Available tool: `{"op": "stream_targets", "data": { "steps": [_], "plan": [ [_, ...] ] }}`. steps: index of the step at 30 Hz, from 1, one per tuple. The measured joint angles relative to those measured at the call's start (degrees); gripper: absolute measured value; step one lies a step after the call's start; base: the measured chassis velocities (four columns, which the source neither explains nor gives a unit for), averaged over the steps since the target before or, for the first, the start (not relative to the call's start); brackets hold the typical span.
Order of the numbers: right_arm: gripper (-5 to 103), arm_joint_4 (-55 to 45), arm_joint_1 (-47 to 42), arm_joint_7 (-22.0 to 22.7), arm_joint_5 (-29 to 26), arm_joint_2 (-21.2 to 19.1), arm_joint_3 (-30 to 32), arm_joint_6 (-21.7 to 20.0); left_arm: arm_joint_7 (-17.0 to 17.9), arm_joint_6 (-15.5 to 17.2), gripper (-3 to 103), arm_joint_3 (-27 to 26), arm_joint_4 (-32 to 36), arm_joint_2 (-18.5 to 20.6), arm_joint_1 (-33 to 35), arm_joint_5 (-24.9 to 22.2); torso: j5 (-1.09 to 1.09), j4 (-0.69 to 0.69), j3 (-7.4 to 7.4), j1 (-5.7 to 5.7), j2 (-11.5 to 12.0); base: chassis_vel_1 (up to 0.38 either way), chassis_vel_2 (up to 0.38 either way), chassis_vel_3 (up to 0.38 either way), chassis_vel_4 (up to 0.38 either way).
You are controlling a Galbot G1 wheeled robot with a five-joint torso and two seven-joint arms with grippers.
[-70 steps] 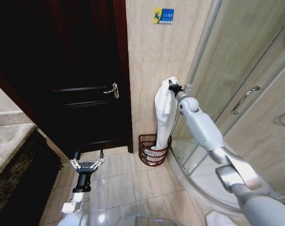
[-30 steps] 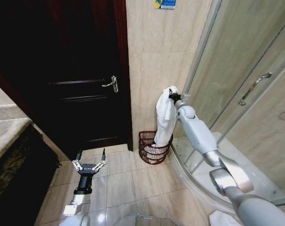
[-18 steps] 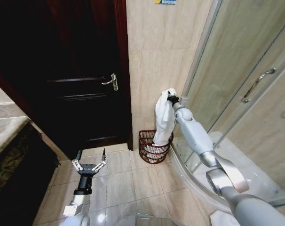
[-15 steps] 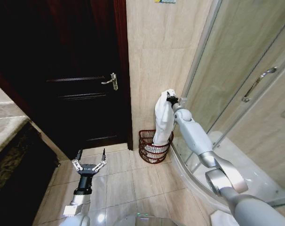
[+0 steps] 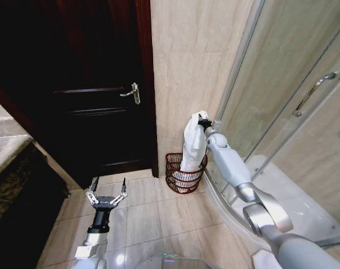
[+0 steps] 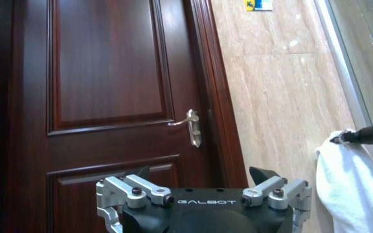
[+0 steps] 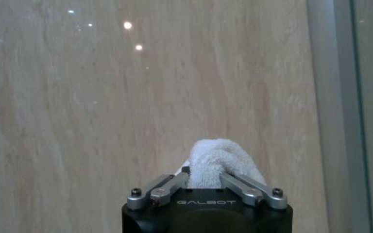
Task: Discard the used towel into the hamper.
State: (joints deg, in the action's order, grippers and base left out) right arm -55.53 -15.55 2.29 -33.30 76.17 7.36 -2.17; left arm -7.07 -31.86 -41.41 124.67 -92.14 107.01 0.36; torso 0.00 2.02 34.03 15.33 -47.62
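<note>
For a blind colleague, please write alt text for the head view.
The right end effector holds a white towel whose lower end hangs into the reddish-brown hamper by the tiled wall. The left end effector waits open over the floor, near a dark door.

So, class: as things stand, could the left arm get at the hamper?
Probably yes: the left gripper, jaws open, hangs low over bare floor tiles, with nothing between it and the hamper.
</note>
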Motion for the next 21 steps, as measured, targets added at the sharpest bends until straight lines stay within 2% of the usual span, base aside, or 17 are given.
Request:
{"op": "stream_targets", "data": {
  "steps": [10,21],
  "plan": [
    [5,-1.7,-2.6,0.3,3.0,1.0,1.2,-1.1,-0.1,0.1,100,-0.2,0.3,0.0,0.1,0.0,0.01,0.00,-1.40,-1.12,2.5,0.000,0.000,0.000,0.000],
    [5,-5.6,-7.7,1.2,3.9,-1.1,1.9,-1.9,-0.3,0.0,100,0.1,-0.2,0.0,-0.1,0.4,0.01,0.00,-3.24,-2.41,5.7,0.000,0.000,0.000,0.000]
  ]
}}
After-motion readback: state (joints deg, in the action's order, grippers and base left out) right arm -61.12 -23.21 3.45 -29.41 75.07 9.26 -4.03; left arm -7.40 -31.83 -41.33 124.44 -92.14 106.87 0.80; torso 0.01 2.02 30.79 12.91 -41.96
